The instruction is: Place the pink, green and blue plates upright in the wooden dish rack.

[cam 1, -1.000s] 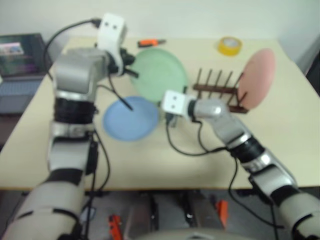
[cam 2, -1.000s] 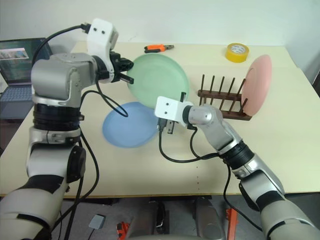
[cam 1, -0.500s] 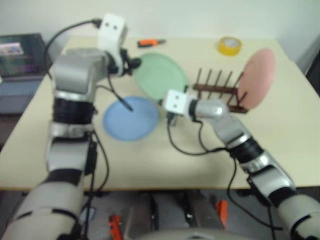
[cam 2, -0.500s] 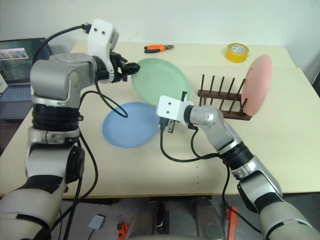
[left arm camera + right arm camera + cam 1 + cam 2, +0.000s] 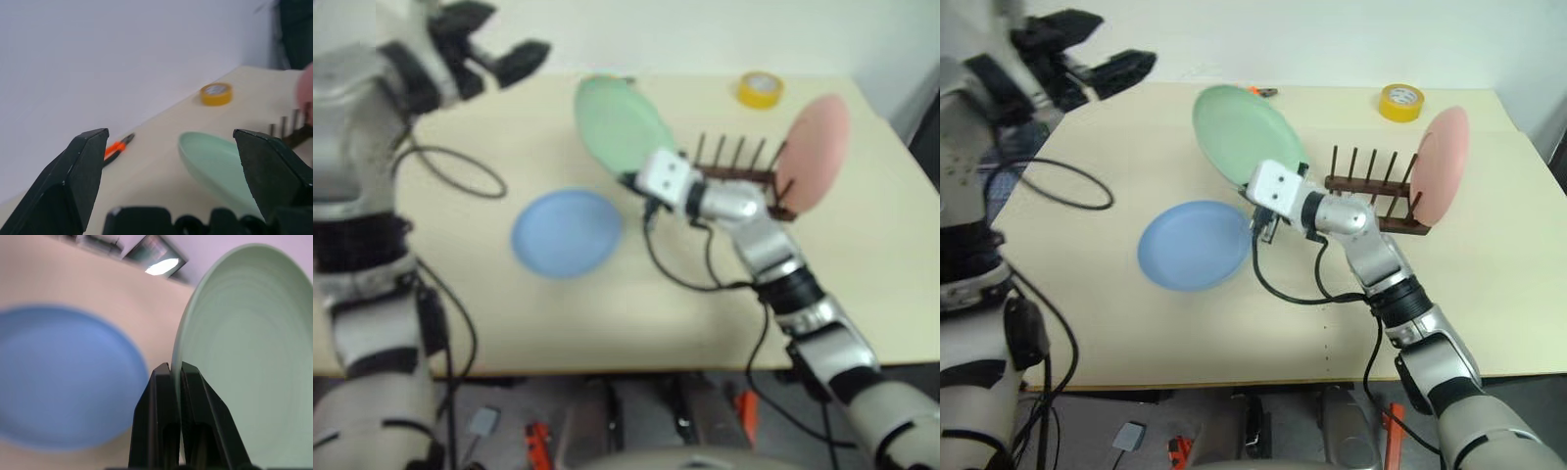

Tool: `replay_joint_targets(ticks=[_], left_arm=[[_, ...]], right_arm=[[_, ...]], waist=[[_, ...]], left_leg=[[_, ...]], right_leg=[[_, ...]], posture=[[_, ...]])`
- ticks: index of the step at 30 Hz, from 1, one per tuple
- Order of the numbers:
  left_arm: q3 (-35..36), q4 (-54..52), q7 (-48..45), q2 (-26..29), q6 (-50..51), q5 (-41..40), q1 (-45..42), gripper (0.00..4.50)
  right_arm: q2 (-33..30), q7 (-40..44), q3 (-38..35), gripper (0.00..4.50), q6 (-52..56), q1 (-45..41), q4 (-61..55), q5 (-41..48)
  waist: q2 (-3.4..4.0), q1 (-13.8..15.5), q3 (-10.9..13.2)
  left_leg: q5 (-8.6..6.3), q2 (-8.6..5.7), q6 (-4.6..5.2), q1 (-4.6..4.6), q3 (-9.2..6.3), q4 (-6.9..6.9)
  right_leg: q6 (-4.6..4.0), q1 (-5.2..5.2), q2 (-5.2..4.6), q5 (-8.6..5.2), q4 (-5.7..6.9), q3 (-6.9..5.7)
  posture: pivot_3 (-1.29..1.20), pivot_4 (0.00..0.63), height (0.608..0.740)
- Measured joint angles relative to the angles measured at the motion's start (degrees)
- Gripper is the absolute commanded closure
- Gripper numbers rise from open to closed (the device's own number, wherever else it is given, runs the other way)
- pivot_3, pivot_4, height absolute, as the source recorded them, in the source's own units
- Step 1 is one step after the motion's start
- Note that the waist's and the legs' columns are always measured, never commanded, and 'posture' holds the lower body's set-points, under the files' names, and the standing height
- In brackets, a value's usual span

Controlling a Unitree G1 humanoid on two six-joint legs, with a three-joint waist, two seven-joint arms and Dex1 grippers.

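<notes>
One handover done: left gripper now spread wide, withdrawn toward table's far left corner; right gripper alone pinches green plate (rim only), rack next.

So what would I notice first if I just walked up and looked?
Probably the green plate, lifted off the table and tilted, with the right claw pinching its rim just left of the wooden dish rack. Next the pink plate, standing upright at the rack's right end. The blue plate lies flat on the table nearer the robot.
</notes>
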Motion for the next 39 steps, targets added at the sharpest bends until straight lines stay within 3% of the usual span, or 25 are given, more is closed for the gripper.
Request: replay_joint_targets(ticks=[8, 17, 26, 39], left_arm=[[4.75, -5.21, -6.97, 2.13, -5.06, -6.68, 15.33, 0.01], [0.32, -6.49, -5.95, -0.22, -7.07, -7.42, 18.3, 0.01], [-2.88, -5.67, -5.53, -1.51, -8.14, -7.31, 18.62, 0.01], [-4.98, -4.99, -5.26, -2.08, -8.14, -7.27, 18.64, 0.01]], right_arm=[[-2.1, -0.84, -18.78, 4.5, 14.11, -4.48, -5.64, 19.05], [-8.76, -6.5, -33.52, 4.5, 31.07, -7.8, -7.42, 35.43], [-13.81, -8.11, -36.3, 4.5, 43.3, -0.86, -11.22, 44.63], [-14.75, -11.14, -36.71, 4.5, 43.94, 1.76, -12.05, 46.61]], waist=[[-0.09, 0.67, -0.05], [-0.09, 0.55, -0.06], [-0.09, 0.38, -0.06], [-0.09, 0.41, -0.05]], left_leg=[[0.01, 0.01, 0.0, 0.27, -0.01, 0.0], [0.0, 0.01, 0.01, 0.25, 0.04, -0.14], [0.0, 0.03, 0.02, 0.26, 0.05, -0.17], [0.0, 0.03, 0.02, 0.24, 0.07, -0.16]], right_leg=[[-0.05, 0.27, -0.05, 0.0, -0.01, -0.03], [-0.15, 0.21, -0.04, -0.04, -0.08, -0.01], [-0.02, 0.21, 0.01, -0.12, -0.09, 0.03], [0.12, 0.2, 0.02, -0.14, -0.17, 0.05]], posture=[[0.0, 0.15, 0.74], [0.0, 0.15, 0.74], [0.0, 0.15, 0.74], [0.0, 0.15, 0.74]])
